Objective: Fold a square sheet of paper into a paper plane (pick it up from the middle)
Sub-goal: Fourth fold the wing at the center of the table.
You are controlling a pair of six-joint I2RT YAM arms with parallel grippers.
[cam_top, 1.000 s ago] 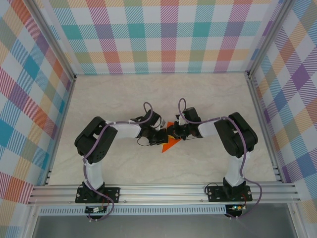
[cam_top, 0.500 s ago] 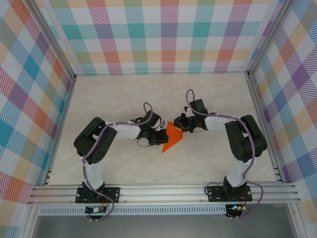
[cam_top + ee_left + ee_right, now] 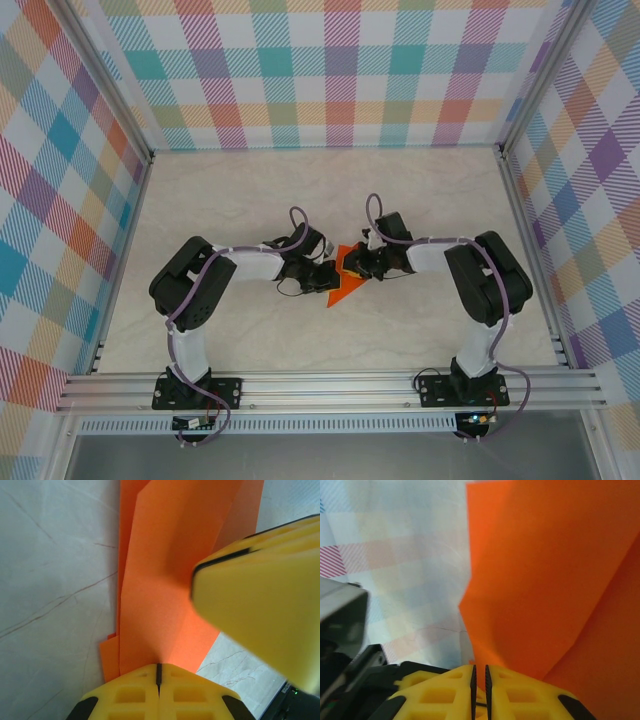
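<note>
The square sheet of paper (image 3: 343,291), bright orange, folded and creased, lies at the table's middle between my two grippers. The left gripper (image 3: 332,277) is shut, its tips (image 3: 158,667) meeting on a raised crease of the sheet (image 3: 170,570), whose layered edges show at the left. From the right, the right gripper (image 3: 352,268) reaches part open to the sheet, with a thin slit between the jaws (image 3: 479,672) where the orange paper (image 3: 555,580) runs in. In the left wrist view, one yellow finger (image 3: 260,595) of the right gripper hangs over the sheet.
The pale marbled table (image 3: 250,190) is walled by checked panels (image 3: 330,70) at the back and both sides. An aluminium rail (image 3: 330,385) carrying both arm bases runs along the near edge.
The right gripper swung back and to the right half a second ago, baring more of the orange sheet, then returned left onto it. The left gripper stayed where it was.
</note>
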